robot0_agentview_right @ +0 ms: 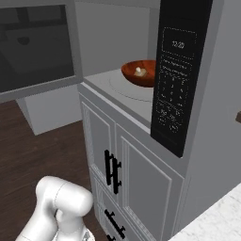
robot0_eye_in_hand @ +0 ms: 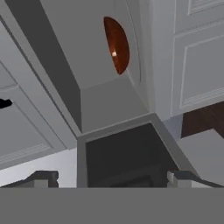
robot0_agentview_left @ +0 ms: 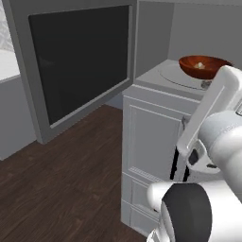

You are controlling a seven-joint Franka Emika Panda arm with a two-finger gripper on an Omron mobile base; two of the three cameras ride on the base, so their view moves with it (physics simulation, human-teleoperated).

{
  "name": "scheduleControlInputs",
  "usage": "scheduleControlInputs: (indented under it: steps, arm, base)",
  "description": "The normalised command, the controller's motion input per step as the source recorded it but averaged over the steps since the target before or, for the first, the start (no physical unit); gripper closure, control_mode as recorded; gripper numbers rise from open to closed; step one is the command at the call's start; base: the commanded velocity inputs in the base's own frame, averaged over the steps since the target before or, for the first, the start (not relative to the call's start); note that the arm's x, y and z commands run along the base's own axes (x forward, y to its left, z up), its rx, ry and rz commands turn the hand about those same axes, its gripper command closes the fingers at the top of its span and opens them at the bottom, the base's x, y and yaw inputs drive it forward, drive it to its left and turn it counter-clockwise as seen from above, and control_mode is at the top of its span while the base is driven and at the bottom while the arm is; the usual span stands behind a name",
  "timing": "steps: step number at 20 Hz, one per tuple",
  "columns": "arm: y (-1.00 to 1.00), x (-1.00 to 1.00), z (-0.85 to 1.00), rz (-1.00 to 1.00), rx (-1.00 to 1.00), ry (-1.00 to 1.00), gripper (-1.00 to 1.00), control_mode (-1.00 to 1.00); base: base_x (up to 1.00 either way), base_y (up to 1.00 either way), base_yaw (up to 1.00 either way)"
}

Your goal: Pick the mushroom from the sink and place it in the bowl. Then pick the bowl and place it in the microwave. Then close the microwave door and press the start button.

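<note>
1. The bowl [robot0_agentview_left: 204, 66] is sitting on the pale turntable [robot0_agentview_right: 126, 89] inside the microwave [robot0_agentview_right: 141, 101], so the placing step is judged complete.
2. The mushroom [robot0_agentview_right: 139, 71] is lying in the middle of the bowl, showing as one small pale piece.
3. The microwave door [robot0_agentview_left: 78, 64] is standing swung wide to the left, leaving the cavity exposed; closing it is judged the step in hand.
4. The gripper [robot0_eye_in_hand: 111, 177] is facing the open door, and its fingers [robot0_eye_in_hand: 43, 178] are standing wide apart and holding nothing, which suits a push against the door panel.
5. The control panel [robot0_agentview_right: 174, 77] is sitting at the right of the cavity, awaiting the start press.
6. Count: one bowl, one mushroom, one door, one microwave.
</note>
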Motion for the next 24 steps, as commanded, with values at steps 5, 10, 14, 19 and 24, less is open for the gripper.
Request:
scheduleControlInputs:
  steps: [5,10,14,19,24]
  arm:
    - [1.00,-0.17,-0.47,0.00,0.01,-0.02,-1.00,-1.00]
    - [0.98,0.01,-0.49,-0.08,0.00,-0.12,-1.00,-1.00]
    - [0.84,0.29,-0.34,-0.15,-0.04,-0.07,-1.00,-1.00]
    - [0.78,0.31,-0.51,-0.12,-0.05,-0.07,-1.00,-1.00]
    - [0.73,0.35,-0.53,-0.05,-0.01,-0.07,-1.00,-1.00]
  base:
    - [0.00,0.00,0.00]
    - [0.00,0.00,0.00]
    - [0.00,0.00,0.00]
    - [0.00,0.00,0.00]
    - [0.00,0.00,0.00]
